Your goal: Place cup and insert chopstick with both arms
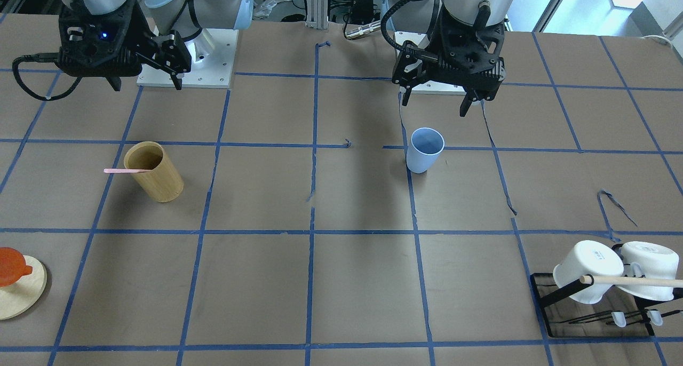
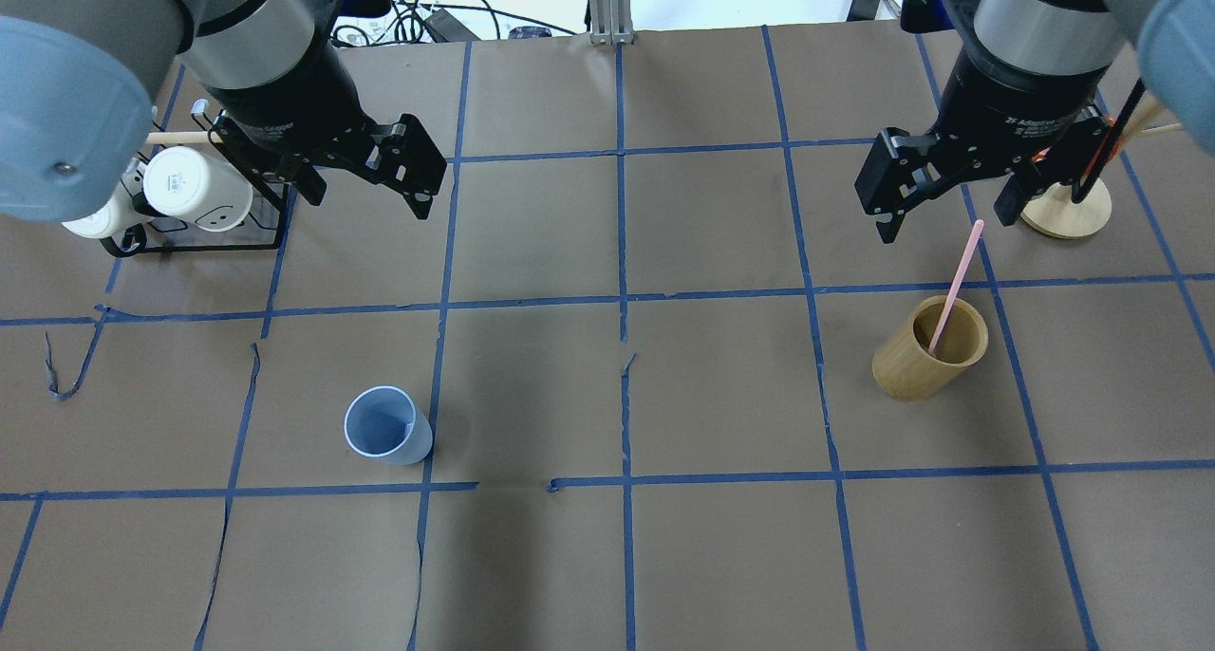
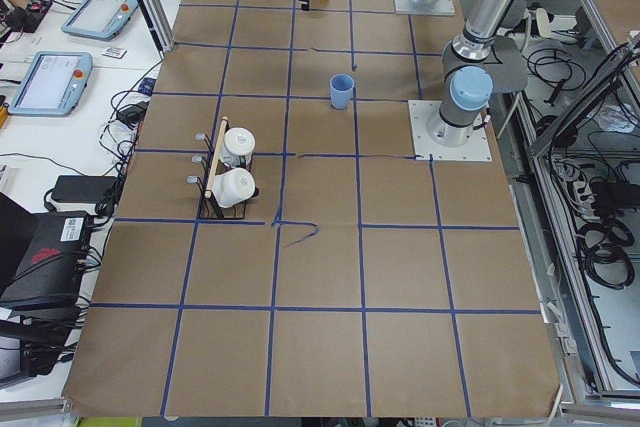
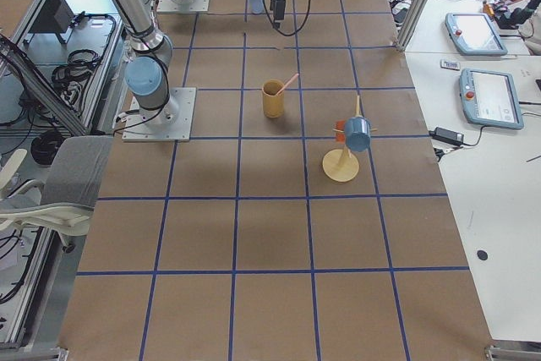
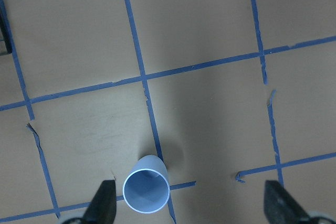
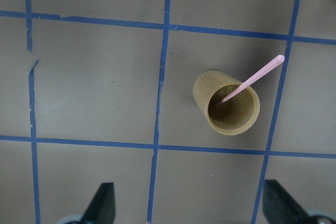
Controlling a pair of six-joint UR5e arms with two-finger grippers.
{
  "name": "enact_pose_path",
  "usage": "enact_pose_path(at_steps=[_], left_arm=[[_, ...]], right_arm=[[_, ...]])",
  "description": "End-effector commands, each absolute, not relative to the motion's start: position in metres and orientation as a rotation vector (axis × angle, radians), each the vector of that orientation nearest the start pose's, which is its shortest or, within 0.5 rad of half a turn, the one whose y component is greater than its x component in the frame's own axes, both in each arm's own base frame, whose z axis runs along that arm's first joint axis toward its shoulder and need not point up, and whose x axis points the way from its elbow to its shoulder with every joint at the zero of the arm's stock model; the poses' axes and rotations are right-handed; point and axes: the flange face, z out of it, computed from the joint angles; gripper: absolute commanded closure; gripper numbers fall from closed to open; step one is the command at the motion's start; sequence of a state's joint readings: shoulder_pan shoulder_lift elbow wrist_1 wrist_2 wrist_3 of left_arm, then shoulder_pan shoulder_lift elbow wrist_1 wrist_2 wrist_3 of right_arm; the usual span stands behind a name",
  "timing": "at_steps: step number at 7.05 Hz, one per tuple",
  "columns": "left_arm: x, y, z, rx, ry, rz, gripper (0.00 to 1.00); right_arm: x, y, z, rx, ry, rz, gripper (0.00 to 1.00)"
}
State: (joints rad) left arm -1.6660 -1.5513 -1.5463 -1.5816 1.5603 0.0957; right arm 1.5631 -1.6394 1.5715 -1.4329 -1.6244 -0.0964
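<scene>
Looking at the fingers (image 5: 105,205) first, you see both pairs spread wide, holding nothing. Your left gripper (image 1: 435,107) points straight down from its wrist, above the table (image 2: 617,556), with the cup (image 2: 384,428) standing upright below it (mouth up, untouched). Your right gripper (image 1: 147,86) hangs likewise, near the wooden cylinder (image 2: 925,357), where the chopstick (image 2: 954,286) leans over the rim

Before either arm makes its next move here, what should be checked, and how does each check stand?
1. Cup upright and empty: ok.
2. Chopstick leaning out of the wooden cylinder, top end free: ok.
3. Left gripper open, empty: ok.
4. Right gripper open, empty: ok.
5. Cup centred under left gripper in its wrist view: not ok, it sits off toward one side.
</scene>
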Motion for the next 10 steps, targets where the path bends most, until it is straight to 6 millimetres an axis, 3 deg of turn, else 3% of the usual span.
enact_pose_path(at_steps=[1, 10], left_arm=[[-0.1765, -0.4691, 0.5026, 0.295, 3.143, -0.034, 0.00], [-0.1766, -0.4674, 0.5003, 0.353, 3.140, -0.027, 0.00]], right_arm=[[0.1245, -0.4570, 0.5122, -0.141, 3.190, 0.051, 0.00], [0.1237, -0.4572, 0.5112, -0.141, 3.198, 0.049, 0.00]])
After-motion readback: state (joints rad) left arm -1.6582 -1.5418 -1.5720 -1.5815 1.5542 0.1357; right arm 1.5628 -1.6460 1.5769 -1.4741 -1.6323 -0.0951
